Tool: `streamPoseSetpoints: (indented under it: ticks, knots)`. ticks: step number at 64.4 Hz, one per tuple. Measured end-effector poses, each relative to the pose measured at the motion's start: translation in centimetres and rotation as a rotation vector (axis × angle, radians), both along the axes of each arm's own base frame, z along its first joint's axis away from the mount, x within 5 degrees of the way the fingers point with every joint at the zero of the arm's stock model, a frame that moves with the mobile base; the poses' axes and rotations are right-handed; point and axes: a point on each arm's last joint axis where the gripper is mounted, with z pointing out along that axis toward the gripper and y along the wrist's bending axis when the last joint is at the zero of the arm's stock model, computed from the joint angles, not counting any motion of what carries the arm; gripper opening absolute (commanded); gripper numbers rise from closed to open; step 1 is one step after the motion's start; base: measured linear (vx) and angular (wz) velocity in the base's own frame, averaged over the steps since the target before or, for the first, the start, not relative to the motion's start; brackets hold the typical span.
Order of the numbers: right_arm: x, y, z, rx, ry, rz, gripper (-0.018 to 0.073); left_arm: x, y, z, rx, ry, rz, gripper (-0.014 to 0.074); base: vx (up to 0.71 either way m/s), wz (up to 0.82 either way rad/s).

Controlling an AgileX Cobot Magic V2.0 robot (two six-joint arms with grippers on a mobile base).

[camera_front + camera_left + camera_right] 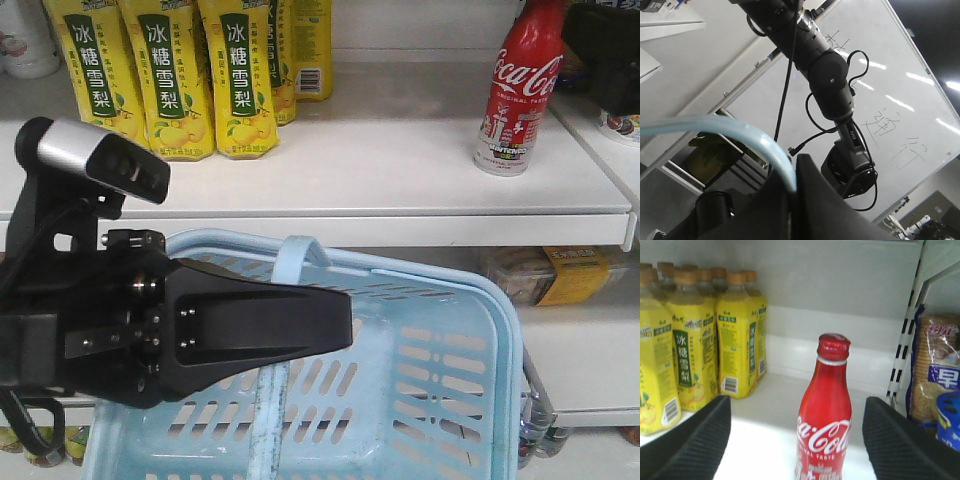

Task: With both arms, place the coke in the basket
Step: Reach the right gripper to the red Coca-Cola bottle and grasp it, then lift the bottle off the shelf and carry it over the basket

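Right end effector (pixel 796 401) is hovering wide-open around unlifted coke (pixel 824 425) at frame centre; left end effector (pixel 332 322) is clamping basket (pixel 480 300) handle (pixel 740 127).

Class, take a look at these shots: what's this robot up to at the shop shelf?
The left pincer holds the light blue basket by its handle, just below the shelf. The right pincer is open at the shelf, with one finger on either side of the red coke and no contact. The coke stands upright on the shelf, to the right of the yellow drink bottles, not yet in the basket.
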Motion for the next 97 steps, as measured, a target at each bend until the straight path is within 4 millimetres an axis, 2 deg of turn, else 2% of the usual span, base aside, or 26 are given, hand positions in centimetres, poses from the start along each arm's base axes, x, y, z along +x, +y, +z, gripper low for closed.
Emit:
streamPoseSetpoints:
  ticks: [7,24,44,57,62,66,82,90,97]
  knots:
    - [1.0,0.3,-0.1,0.011,-0.024,0.002,0.0526,0.0,0.0,0.0,0.000,0.000,0.000,-0.0006,0.00,0.00]
    - [4.8,1.5,-1.7,0.025,-0.036,0.007,0.0526,0.0,0.0,0.0,0.000,0.000,0.000,-0.0006,0.00,0.00]
    - [8.1,1.0,-0.9,0.097,-0.043,-0.044,0.0526,0.0,0.0,0.0,0.000,0.000,0.000,-0.0006,0.00,0.00]
    - [10.1,1.3,-1.4,0.096,-0.018,-0.051,0.0513,0.0,0.0,0.0,0.000,0.000,0.000,-0.0006,0.00,0.00]
    - [10.6,1.4,-1.7,0.093,-0.007,-0.052,0.0469,0.0,0.0,0.0,0.000,0.000,0.000,-0.0006,0.00,0.00]
    - [10.7,1.4,-1.8,0.092,-0.004,-0.052,0.0393,0.0,0.0,0.0,0.000,0.000,0.000,-0.0006,0.00,0.00]
    - [10.7,1.4,-1.8,0.084,-0.008,-0.053,-0.0017,0.0,0.0,0.0,0.000,0.000,0.000,-0.0006,0.00,0.00]
    - [10.2,1.3,-1.5,0.077,-0.001,-0.052,-0.0010,0.0,0.0,0.0,0.000,0.000,0.000,-0.0006,0.00,0.00]
    - [8.7,1.0,-0.8,0.068,0.033,-0.050,-0.0009,0.0,0.0,0.0,0.000,0.000,0.000,-0.0006,0.00,0.00]
